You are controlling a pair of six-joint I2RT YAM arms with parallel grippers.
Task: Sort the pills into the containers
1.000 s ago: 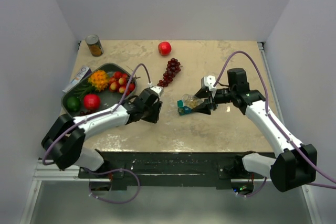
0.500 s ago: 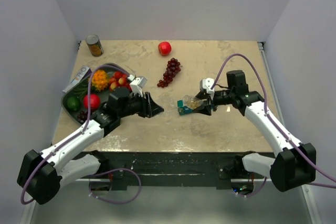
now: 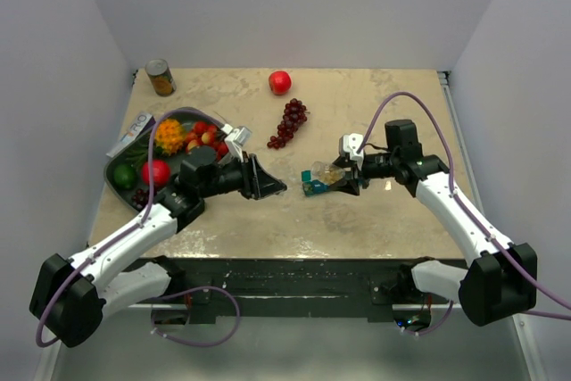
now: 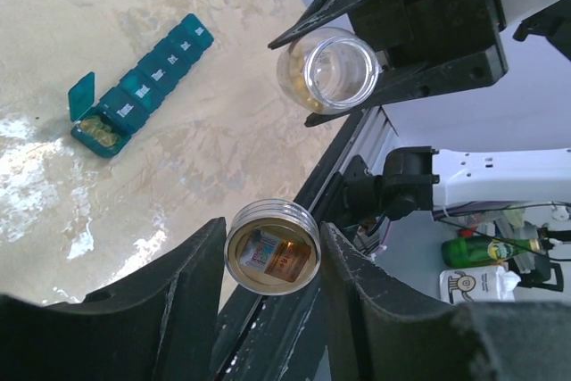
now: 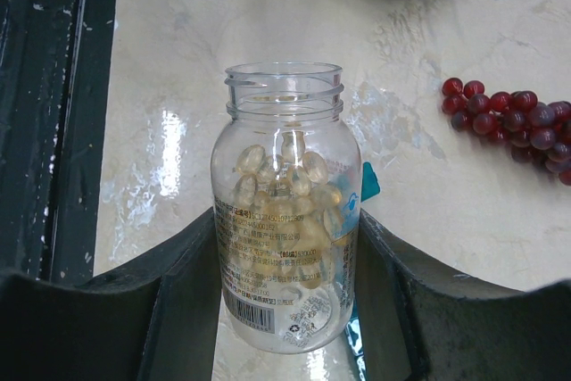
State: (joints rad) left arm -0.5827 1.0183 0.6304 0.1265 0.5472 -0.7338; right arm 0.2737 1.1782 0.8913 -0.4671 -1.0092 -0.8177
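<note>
The teal pill organiser (image 3: 312, 187) lies on the table at centre. In the left wrist view (image 4: 147, 86) its end lid stands open and yellow pills (image 4: 94, 131) fill that compartment. My right gripper (image 3: 346, 179) is shut on a clear, uncapped pill bottle (image 3: 326, 172) of yellowish softgels. It holds the bottle tilted high above the organiser, mouth pointing left (image 5: 285, 211). My left gripper (image 3: 272, 187) is shut on the bottle's round cap (image 4: 272, 254), held off the table just left of the organiser. The bottle's open mouth also shows in the left wrist view (image 4: 327, 69).
A dark green fruit tray (image 3: 186, 111) stands at the left. Dark grapes (image 3: 289, 122) and a red apple (image 3: 280, 82) lie behind centre. A tin can (image 3: 161, 78) stands at the back left corner. A white packet (image 3: 132, 131) lies by the tray.
My left arm has unfolded, its elbow swinging out toward the near left, and its gripper has slid a little right toward the organiser with the cap. The right gripper stayed almost still with the bottle.
</note>
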